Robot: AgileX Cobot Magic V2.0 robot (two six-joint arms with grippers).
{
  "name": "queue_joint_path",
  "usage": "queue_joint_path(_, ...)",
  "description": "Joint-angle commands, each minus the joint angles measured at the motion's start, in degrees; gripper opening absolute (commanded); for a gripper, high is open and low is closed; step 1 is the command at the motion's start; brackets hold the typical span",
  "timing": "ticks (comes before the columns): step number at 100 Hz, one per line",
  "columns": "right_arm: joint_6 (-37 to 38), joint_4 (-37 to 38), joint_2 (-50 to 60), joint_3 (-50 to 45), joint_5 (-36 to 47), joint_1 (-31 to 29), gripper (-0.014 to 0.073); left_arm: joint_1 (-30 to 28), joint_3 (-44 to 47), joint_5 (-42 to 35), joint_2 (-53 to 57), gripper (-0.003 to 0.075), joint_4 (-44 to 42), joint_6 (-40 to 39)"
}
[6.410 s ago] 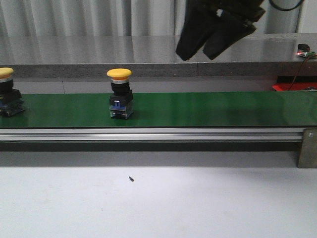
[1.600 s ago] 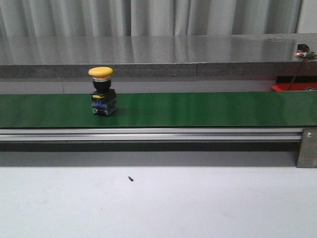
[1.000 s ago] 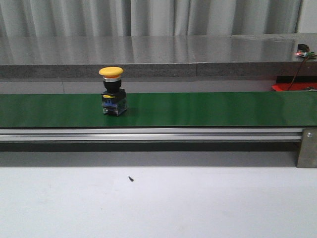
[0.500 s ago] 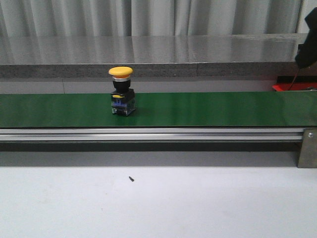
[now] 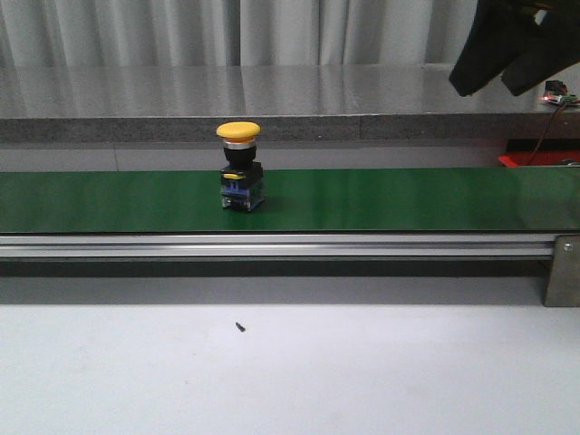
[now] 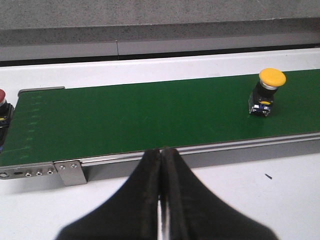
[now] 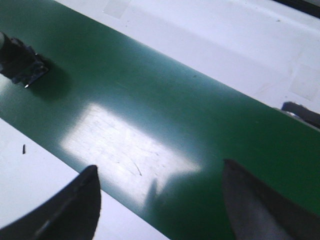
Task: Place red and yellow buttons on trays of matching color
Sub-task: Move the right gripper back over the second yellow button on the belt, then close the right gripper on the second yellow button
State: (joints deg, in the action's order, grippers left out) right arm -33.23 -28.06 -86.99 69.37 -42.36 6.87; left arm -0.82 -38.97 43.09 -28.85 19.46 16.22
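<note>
On the green belt (image 5: 381,199), a yellow button (image 5: 241,166) stands upright, left of the middle in the front view. Its yellow mushroom cap sits on a silver ring above a black body, with a blue and clear block at the base resting on the belt surface. Nothing touches it.

High at the right of the front view, well apart from the button, the right gripper (image 5: 506,65) hangs over the back of the scene, its two dark fingers spread wide with nothing between them. The right wrist view confirms this: the two fingertips (image 7: 65,207) stand far apart over the belt, and the base of the button (image 7: 17,62) shows only at the edge of that picture, with its cap cut off.

The left gripper (image 6: 163,200) does not appear in the front view. Its own camera shows the fingers pressed together, flat against each other, holding nothing, above the white table (image 6: 280,200) on the near side of the belt. From there the yellow button (image 6: 267,91) stands far along the belt. At the belt's other end, a red button (image 6: 3,102) is partly cut off by the picture's edge; only a bit of its red cap and dark body show.

A silver rail (image 5: 272,246) runs along the near edge of the belt, with a metal bracket (image 5: 562,270) at its right end. A small dark speck (image 5: 239,326) lies on the white table before the belt. Behind the belt runs a grey stone ledge (image 5: 227,95), and a red item (image 5: 538,159) with wires sits at its right end.
</note>
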Motion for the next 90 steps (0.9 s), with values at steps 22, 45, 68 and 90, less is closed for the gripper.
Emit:
queue_joint_path(22, -5.4, 0.1, -4.9, 9.3, -2.6, 5.9, 0.0518, 0.4, -1.4, -4.0, -0.2, -0.002, 1.5, -0.2)
queue_joint_path(45, -8.7, 0.1, -9.4, 12.6, -3.1, 8.8, 0.0518, 0.4, -1.4, -4.0, -0.2, -0.002, 1.5, -0.2)
queue_joint_path(68, -11.1, 0.0, -12.5, 15.3, -3.3, 11.3, 0.0518, 0.4, -1.4, -4.0, -0.2, -0.002, 1.5, -0.2)
queue_joint_path(90, -12.3, -0.5, -14.7, 17.4, -2.4, 13.9, 0.0518, 0.4, -1.4, -4.0, -0.2, -0.002, 1.5, -0.2)
